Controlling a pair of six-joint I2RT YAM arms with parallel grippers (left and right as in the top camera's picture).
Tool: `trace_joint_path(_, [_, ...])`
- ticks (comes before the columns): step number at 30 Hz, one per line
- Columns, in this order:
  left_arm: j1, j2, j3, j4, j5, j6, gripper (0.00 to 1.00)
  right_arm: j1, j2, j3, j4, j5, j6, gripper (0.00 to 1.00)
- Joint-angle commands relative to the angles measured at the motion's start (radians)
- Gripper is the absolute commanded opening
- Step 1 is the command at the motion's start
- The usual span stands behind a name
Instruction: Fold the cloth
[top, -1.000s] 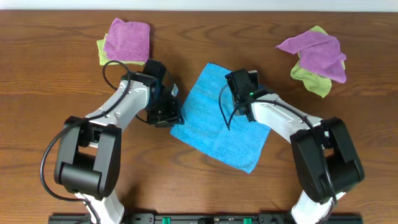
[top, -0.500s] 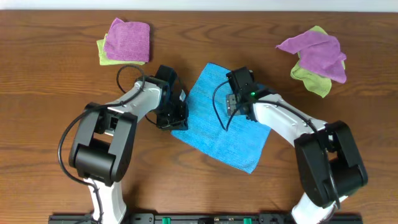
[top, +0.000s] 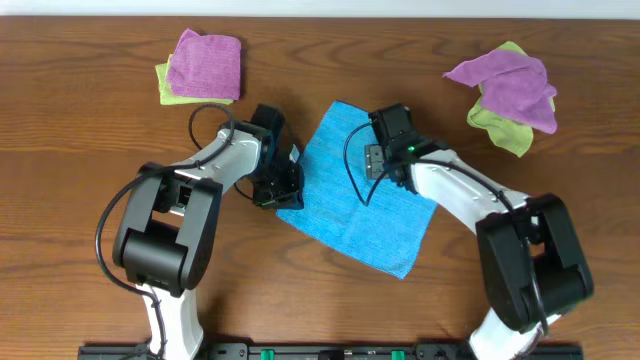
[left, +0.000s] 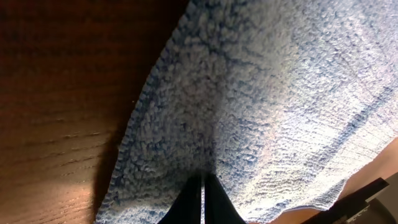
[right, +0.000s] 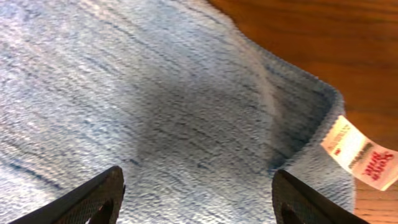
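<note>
- Left end effector (left: 203, 200): fingers together, seemingly pinched on the left edge of the cloth (top: 350, 205).
- Right end effector (right: 198, 183): fingers wide apart, poised over the cloth near its tag (right: 360, 155).
- Step, as judged: securing edges for the first fold. Next, the right must close, then both lift across.
- Cloth: spread flat on the worktop (top: 80, 150), between the arms.

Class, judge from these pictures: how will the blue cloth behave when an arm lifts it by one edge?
Lifted, the cloth will probably droop limply: its edge curls up near the white tag. It likely weighs little, lying thin and flat on the table. Its fuzzy pile should grip rather than slip.
</note>
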Motion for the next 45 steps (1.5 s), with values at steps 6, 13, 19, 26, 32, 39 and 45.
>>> trace_joint_path(6, [-0.006,0.061,-0.021,-0.026,-0.12,0.0,0.06,-0.014,0.019,-0.001,0.018,0.003,-0.001,0.76])
trace_joint_path(13, [-0.004,0.061,-0.021,-0.031,-0.12,0.003,0.06,-0.014,0.067,-0.001,0.02,-0.011,0.007,0.76])
trace_joint_path(19, [-0.004,0.061,-0.021,-0.045,-0.128,0.004,0.06,-0.027,0.073,-0.001,0.007,0.04,0.006,0.76])
trace_joint_path(26, [-0.004,0.061,-0.021,-0.058,-0.157,0.003,0.06,-0.076,0.073,-0.001,-0.071,0.201,-0.028,0.76])
trace_joint_path(32, [-0.004,0.061,-0.021,-0.058,-0.157,0.003,0.06,-0.117,0.073,-0.001,-0.11,0.26,-0.031,0.76])
trace_joint_path(39, [-0.004,0.061,-0.021,-0.06,-0.165,0.003,0.06,-0.118,0.073,-0.001,-0.131,0.352,-0.039,0.77])
trace_joint_path(45, [-0.004,0.061,-0.021,-0.06,-0.169,0.003,0.06,-0.118,0.07,0.0,-0.169,0.427,-0.038,0.76])
